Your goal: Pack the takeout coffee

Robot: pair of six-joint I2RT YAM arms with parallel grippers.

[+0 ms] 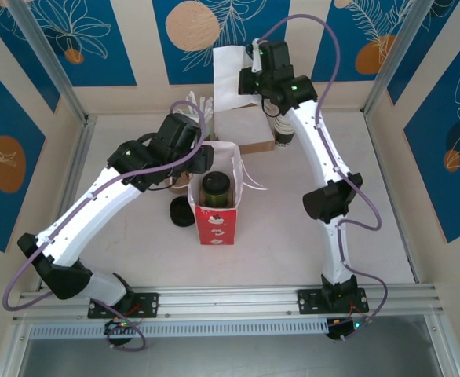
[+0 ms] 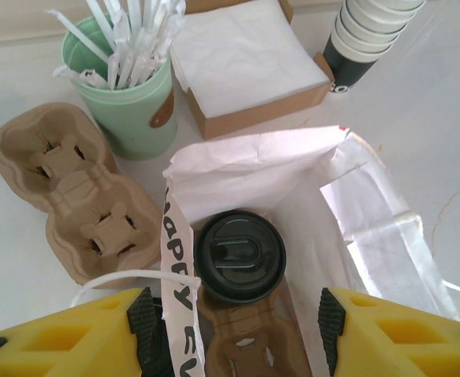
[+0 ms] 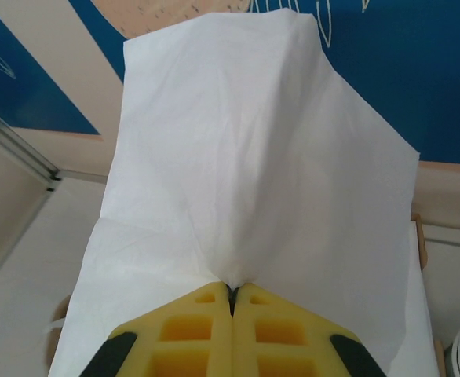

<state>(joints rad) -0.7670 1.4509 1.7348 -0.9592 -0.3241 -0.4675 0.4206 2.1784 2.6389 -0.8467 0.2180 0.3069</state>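
Inside red bag [image 1: 217, 226], takeout coffee [image 1: 217, 188]

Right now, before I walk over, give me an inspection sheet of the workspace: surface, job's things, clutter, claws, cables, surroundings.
Surface: pale table, no spills seen.
Job's things: takeout coffee, lid on, stands inside the open red paper bag.
Clutter: mint cup of sticks, cardboard cup carrier, napkin box, stacked cups, loose black lid.
Claws: left claw open above the bag; right claw shut on a white napkin.
Cables: purple cables loop along both arms.
Surroundings: blue patterned walls.
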